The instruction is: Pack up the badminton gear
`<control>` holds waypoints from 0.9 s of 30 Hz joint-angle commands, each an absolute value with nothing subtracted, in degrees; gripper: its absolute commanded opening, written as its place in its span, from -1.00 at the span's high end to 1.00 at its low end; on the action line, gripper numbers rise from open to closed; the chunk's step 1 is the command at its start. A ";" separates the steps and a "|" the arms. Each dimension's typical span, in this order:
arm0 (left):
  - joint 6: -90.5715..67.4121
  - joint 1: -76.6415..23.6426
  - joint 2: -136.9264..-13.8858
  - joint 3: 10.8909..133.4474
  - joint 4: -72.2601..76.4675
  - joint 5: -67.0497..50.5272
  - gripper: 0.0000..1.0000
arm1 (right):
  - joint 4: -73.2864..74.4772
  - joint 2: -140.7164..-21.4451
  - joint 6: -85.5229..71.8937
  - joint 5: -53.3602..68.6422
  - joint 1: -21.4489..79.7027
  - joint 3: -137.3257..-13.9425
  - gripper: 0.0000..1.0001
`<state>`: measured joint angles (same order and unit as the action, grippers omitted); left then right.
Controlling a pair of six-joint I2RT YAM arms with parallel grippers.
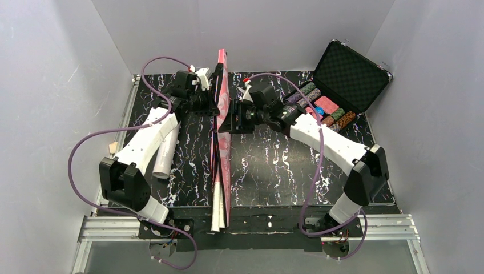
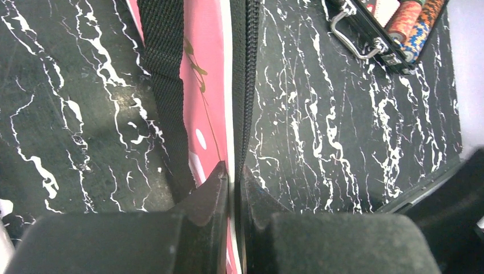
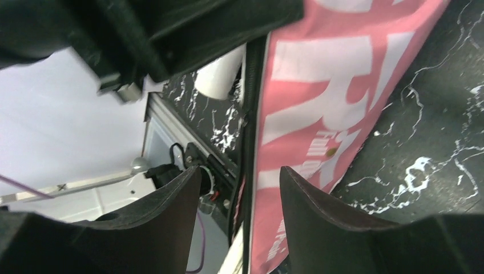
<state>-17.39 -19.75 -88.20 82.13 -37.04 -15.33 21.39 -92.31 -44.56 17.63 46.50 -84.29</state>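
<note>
half the tube (image 1: pixel 164 158) hides under an arm (image 1: pixel 149 137); left gripper (image 2: pixel 231 171) pinches bag (image 2: pixel 205 85), right gripper (image 3: pixel 240 172) spread.

Tabletop (image 1: pixel 268 171) fills centre of top view: black w/ white marble-like veins, matte; same surface in both wrist views. Plain pale grey walls box it in on 3 sides: back wall (image 1: pixel 245 28) across top of frame, left wall (image 1: pixel 45 114) & right wall (image 1: pixel 439 114) slanting in toward it. Thin metal strip (image 1: pixel 128 108) along table's left edge. Silver aluminium rails (image 1: pixel 388 225) across bottom of frame, approx. parallel to table's near edge. Light soft & even, faint shadows only
</note>
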 commanded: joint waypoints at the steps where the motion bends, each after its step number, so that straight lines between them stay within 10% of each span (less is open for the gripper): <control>1: -19.64 -20.00 -82.60 81.73 -33.58 -19.29 1.00 | 23.64 -95.15 -39.26 13.88 46.58 -88.86 -0.22; 27: -21.80 -22.81 -81.79 83.09 -37.00 -13.24 1.00 | 28.74 -101.67 -39.11 0.34 51.17 -98.36 -0.19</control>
<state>-20.64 -22.09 -86.26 79.66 -37.60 -15.11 27.57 -101.47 -40.71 4.60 49.50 -95.18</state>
